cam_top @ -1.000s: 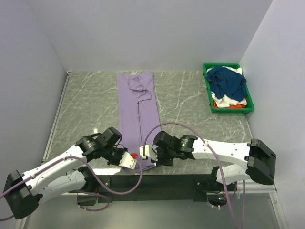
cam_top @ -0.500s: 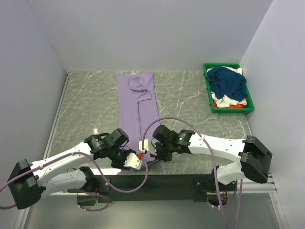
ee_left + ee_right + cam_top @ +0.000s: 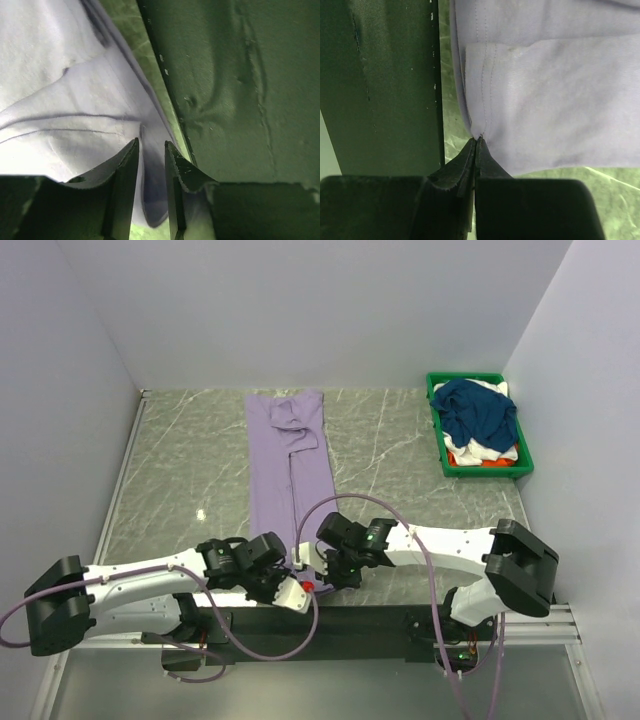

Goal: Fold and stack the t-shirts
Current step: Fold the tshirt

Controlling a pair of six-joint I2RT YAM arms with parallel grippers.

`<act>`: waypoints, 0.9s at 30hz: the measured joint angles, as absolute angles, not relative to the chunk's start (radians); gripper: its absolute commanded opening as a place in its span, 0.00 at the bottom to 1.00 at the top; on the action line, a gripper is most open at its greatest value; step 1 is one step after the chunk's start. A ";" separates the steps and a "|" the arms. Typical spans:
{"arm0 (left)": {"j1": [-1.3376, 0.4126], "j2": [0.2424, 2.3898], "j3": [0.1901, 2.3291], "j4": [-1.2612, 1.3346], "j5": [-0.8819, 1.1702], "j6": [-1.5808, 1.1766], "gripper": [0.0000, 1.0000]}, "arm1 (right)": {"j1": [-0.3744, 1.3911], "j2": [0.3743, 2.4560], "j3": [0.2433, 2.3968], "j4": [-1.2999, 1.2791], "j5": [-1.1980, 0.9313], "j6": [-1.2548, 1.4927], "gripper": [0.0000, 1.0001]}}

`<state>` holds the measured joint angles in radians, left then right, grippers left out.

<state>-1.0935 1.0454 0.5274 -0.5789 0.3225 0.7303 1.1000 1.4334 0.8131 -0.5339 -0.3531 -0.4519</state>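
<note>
A lavender t-shirt point(image 3: 290, 460), folded into a long narrow strip, lies from the table's back to its near edge. My right gripper point(image 3: 308, 565) is shut on the near hem, pinching the stitched edge point(image 3: 481, 131) between its tips point(image 3: 477, 140). My left gripper point(image 3: 297, 585) is low at the same near end, to the right gripper's left. Its jaws point(image 3: 151, 145) stand a little apart, with a fold of the lavender cloth point(image 3: 75, 100) lying in the gap. A navy t-shirt point(image 3: 480, 412) lies on top of white point(image 3: 470, 448) and orange point(image 3: 480, 460) garments in the bin.
The green plastic bin point(image 3: 465, 377) stands at the back right, near the right wall. A black strip point(image 3: 400, 595) runs along the table's near edge, right beside both grippers. White walls close in the left, back and right sides.
My left arm has slid right along the near edge to the shirt's hem. Its jaws went from shut to apart, then narrowed. My right gripper has shifted slightly nearer, still shut.
</note>
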 measured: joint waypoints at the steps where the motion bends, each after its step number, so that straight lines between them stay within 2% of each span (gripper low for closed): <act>1: -1.099 1.054 0.527 -0.569 0.312 0.722 0.34 | 1.100 1.441 0.813 -0.534 -0.357 -0.449 0.00; 16: -1.132 1.128 0.501 -0.449 0.237 0.692 0.33 | 1.087 1.463 0.813 -0.536 -0.368 -0.435 0.00; 20: -1.136 1.131 0.495 -0.442 0.236 0.692 0.11 | 1.085 1.463 0.813 -0.536 -0.369 -0.435 0.00; 24: -1.137 1.130 0.495 -0.432 0.238 0.690 0.02 | 1.084 1.463 0.813 -0.536 -0.371 -0.435 0.00; 27: -1.137 1.126 0.501 -0.438 0.239 0.685 0.01 | 1.083 1.463 0.813 -0.536 -0.372 -0.435 0.00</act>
<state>-1.1370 1.1259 0.5014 -0.4381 0.2394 0.6849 1.0828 1.4628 0.8135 -0.5362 -0.3721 -0.4355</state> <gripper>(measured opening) 0.017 0.007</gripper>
